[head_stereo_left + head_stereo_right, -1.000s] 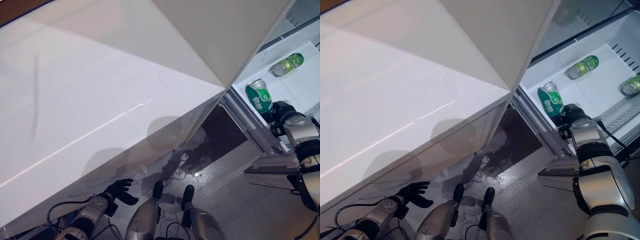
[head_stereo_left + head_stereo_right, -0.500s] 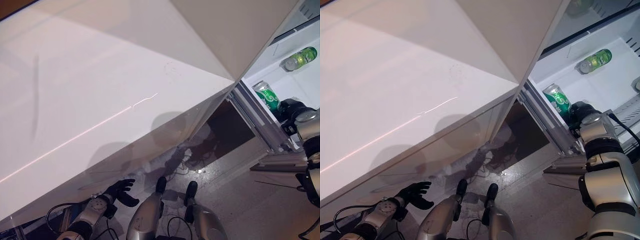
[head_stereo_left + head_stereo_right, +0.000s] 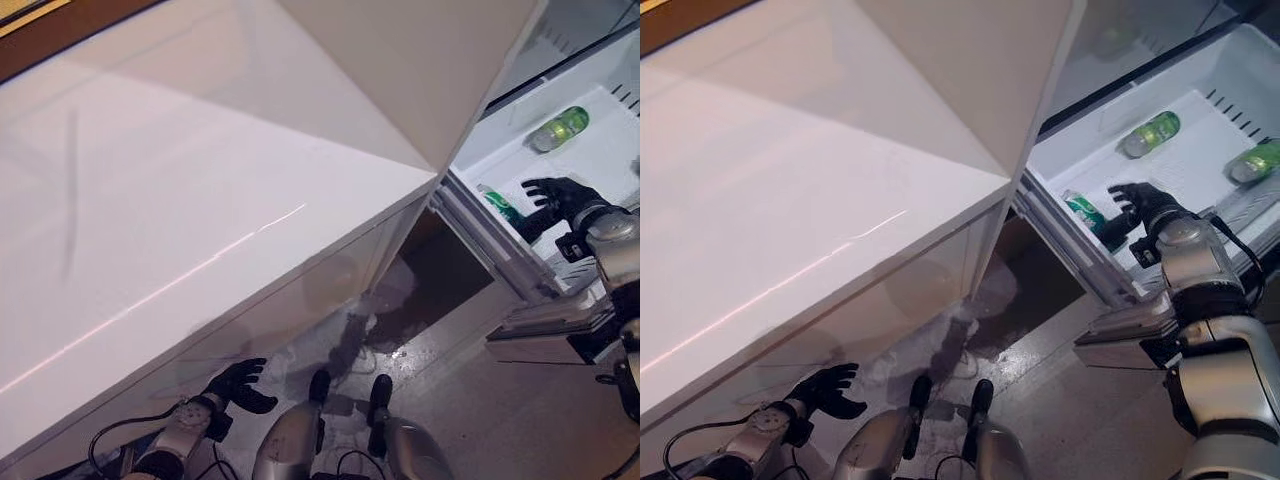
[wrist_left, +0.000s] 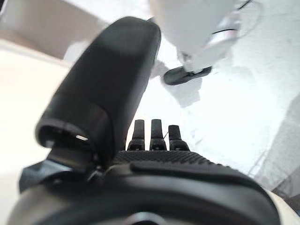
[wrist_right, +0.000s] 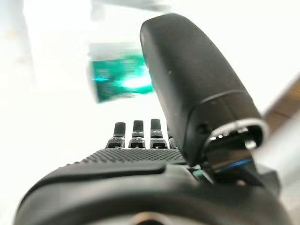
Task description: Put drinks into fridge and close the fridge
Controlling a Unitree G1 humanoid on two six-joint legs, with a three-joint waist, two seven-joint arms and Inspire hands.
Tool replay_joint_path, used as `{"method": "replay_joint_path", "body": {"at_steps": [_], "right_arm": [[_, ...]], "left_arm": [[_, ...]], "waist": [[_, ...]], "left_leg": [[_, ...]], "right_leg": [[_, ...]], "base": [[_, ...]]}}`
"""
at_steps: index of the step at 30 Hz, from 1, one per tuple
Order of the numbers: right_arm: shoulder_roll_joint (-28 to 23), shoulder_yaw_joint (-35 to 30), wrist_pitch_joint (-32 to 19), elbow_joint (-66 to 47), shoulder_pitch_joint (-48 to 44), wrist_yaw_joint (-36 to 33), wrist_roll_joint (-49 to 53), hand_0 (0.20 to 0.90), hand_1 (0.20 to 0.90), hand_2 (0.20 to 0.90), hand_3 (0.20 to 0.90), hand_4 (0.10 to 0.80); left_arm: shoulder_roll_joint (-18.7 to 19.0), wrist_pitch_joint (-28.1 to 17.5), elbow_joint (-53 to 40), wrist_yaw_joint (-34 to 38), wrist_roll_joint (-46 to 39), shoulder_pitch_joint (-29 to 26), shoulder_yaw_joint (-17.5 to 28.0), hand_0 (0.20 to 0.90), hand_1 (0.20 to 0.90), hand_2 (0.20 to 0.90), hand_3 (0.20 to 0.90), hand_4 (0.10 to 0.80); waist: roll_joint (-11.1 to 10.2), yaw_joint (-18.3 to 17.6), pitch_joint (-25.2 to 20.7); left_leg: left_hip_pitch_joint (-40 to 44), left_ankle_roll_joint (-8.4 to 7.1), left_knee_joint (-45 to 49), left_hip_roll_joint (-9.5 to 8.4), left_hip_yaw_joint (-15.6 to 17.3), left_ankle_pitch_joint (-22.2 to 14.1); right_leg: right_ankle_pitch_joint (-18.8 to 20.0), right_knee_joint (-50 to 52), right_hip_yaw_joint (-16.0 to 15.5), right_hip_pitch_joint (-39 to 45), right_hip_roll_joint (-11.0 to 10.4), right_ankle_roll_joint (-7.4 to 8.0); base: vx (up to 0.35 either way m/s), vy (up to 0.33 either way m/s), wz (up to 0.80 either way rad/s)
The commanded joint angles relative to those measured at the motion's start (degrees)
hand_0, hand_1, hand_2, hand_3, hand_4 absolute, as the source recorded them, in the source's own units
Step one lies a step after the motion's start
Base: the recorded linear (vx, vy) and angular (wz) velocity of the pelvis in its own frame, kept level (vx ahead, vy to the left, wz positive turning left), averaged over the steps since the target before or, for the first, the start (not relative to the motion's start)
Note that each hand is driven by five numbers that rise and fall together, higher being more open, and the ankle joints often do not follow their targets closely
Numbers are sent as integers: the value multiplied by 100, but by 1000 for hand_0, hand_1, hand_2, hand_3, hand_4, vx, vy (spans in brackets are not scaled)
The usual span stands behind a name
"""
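Observation:
The fridge's white drawer [image 3: 1200, 170] stands open at the right, beside the big white counter [image 3: 200, 200]. A green can [image 3: 1083, 211] lies on its side in the drawer's near corner; it also shows in the right wrist view [image 5: 122, 77]. My right hand [image 3: 1137, 208] is open, fingers spread, just beside that can and apart from it. Two more green drinks lie in the drawer, one at the back [image 3: 1150, 133] and one at the right [image 3: 1252, 162]. My left hand [image 3: 238, 384] hangs open low at the left, empty.
The white counter spreads across the left and middle of the eye views. Below the drawer, a grey ledge [image 3: 1130, 335] juts out above the shiny floor [image 3: 1040, 350].
My right hand has opened and let go of the green can, which now lies on its side in the drawer. The camera has shifted.

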Motion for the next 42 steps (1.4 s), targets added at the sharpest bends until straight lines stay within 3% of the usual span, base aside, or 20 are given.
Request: {"method": "replay_joint_path", "body": {"at_steps": [1, 5, 11, 16, 18, 27, 35, 42], "right_arm": [[-824, -538, -582, -697, 504, -629, 519, 900, 900, 900, 900, 800], [-700, -1371, -901, -1276, 1049, -1203, 1580, 900, 900, 900, 900, 800], [97, -2401, -1400, -1295, 1748, -2228, 3189, 900, 900, 900, 900, 800], [587, -2677, -1923, -1249, 2146, -2637, 3530, 900, 900, 900, 900, 800], [936, -2825, -2415, -1182, 2351, -2781, 3997, 900, 900, 900, 900, 800], [1552, -2905, -3058, -1062, 2821, -2777, 4571, 900, 900, 900, 900, 800], [1620, -2649, -3174, -728, 2443, -2632, 4894, 900, 900, 900, 900, 800], [1702, -2180, -2965, -542, 1858, -2362, 4966, 900, 900, 900, 900, 800]], "left_arm": [[-86, -55, 279, 168, 110, 567, 37, 900, 900, 900, 900, 800], [-195, -48, 629, 222, 75, 704, 286, 900, 900, 900, 900, 800], [-322, -176, 1078, 223, 159, 799, 444, 900, 900, 900, 900, 800], [-369, -222, 1197, 214, 156, 810, 365, 900, 900, 900, 900, 800], [-399, -271, 1246, 174, 177, 815, 298, 900, 900, 900, 900, 800], [-437, -194, 1078, 121, 176, 669, 56, 900, 900, 900, 900, 800], [-509, -172, 847, 268, -79, 412, -275, 900, 900, 900, 900, 800], [-547, -172, 806, 460, -347, 405, -316, 900, 900, 900, 900, 800]], "waist": [[-194, -118, -1218], [-250, -200, -1575], [-221, -286, -1837], [-179, -327, -1870], [-140, -368, -1873], [-135, -376, -1521], [-59, -254, -1014], [80, -120, -606]], "left_leg": [[-52, -61, 181, -3, 370, -406], [137, -58, 171, -11, 457, -533], [363, -42, 208, -13, 553, -716], [488, 16, 330, -12, 591, -850], [533, 69, 497, -23, 605, -988], [-23, 309, 1908, -66, 458, -1734], [-904, 471, 2910, -187, 341, -1948], [-1567, 539, 3559, -280, 339, -2013]], "right_leg": [[-738, 684, 98, -37, 161, 120], [-760, 569, 166, 133, 162, 167], [-857, 582, 228, 309, 141, 207], [-946, 706, 267, 383, 104, 203], [-1023, 855, 302, 392, 58, 194], [-1462, 2021, 327, -21, -203, -24], [-1701, 3116, 240, -845, -327, -229], [-1947, 4038, 125, -1579, -458, -377]], "base": [[90, 32, -13], [82, 15, -12], [68, 2, -14], [81, -2, -9], [132, -10, -12], [53, -11, -1], [-49, 20, 9], [-71, 78, 7]]}}
